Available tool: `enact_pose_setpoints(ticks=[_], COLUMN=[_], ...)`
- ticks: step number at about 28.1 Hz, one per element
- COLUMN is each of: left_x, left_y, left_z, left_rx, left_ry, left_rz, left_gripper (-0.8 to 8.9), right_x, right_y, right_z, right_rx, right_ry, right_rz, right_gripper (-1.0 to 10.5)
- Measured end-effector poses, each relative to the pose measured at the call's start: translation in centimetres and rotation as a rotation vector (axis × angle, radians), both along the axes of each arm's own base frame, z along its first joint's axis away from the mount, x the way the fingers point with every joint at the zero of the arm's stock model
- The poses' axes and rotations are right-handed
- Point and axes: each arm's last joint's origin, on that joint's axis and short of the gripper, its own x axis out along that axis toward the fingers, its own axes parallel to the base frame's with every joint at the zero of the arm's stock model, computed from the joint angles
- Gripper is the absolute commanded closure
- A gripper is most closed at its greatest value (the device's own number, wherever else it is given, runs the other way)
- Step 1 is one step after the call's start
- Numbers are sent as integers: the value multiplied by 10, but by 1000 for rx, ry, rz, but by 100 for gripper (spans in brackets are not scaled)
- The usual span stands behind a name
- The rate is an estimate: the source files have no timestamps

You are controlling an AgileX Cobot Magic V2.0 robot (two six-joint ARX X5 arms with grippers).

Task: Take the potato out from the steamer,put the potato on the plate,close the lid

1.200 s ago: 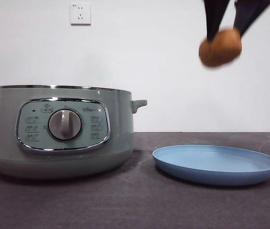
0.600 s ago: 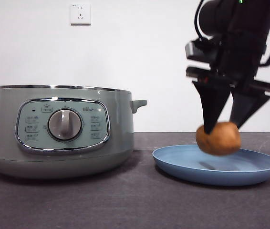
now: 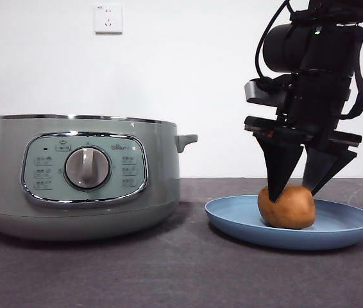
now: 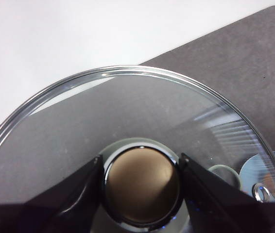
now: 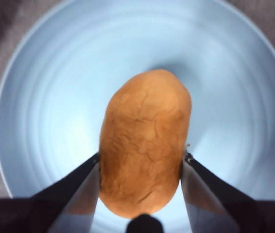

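The potato is out of the steamer and now sits on the plate, a little toward the side that is nearer to the steamer, so the first two steps look almost done. The right gripper stands over the plate with its two jaws clamped on the sides of the potato, and this grip is not yet released. I judge that what is left is to let the potato go, to lift this arm away, and then to close the steamer. The lid is not on the steamer: the left gripper holds it in the air, with the jaws pressed on both sides of its knob, and through the glass the dark worktop shows below. In the front view the chrome rim of the steamer is bare, without a lid on it. This low view does not show the inside of the steamer, so I cannot tell if something is in it. The plate holds only the potato, and the rest of its blue surface is bare.
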Motion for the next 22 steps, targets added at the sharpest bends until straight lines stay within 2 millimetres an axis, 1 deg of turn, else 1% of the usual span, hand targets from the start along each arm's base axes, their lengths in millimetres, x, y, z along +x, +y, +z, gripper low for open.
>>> enact_pose_setpoints(ticks=[1, 2, 3, 4, 5, 8, 9, 10, 13, 16, 18, 22], left_x=[0, 0, 0, 0, 0, 0, 0, 0, 0, -1, -1, 1], left_y=[0, 0, 0, 0, 0, 0, 0, 0, 0, -2, -3, -4], left_z=[0, 0, 0, 0, 0, 0, 0, 0, 0, 0, 0, -3], left_rx=[0, 0, 0, 0, 0, 0, 0, 0, -1, -36, -48, -49], left_ry=[0, 0, 0, 0, 0, 0, 0, 0, 0, 11, 15, 30], left_rz=[0, -1, -1, -1, -1, -1, -1, -1, -2, -63, -85, -96], left_gripper=[821, 821, 821, 821, 821, 820, 818, 818, 818, 819, 821, 821], right_x=[0, 0, 0, 0, 0, -4, -6, -8, -28, -58, -72, -107], right_y=[0, 0, 0, 0, 0, -2, -3, -4, -12, -26, -32, -48], right_z=[-1, -1, -1, -1, 0, 1, 5, 12, 55, 97, 113, 145], right_rx=[-2, -1, -1, -2, -3, -10, -7, 2, 56, 104, 126, 177], right_ry=[3, 3, 3, 5, 5, 22, 17, -1, -114, -222, -269, -380], right_rz=[0, 0, 0, 0, 0, -4, -5, -7, -12, -11, -11, -12], right_gripper=[925, 827, 620, 441, 342, 348, 348, 348, 348, 348, 349, 349])
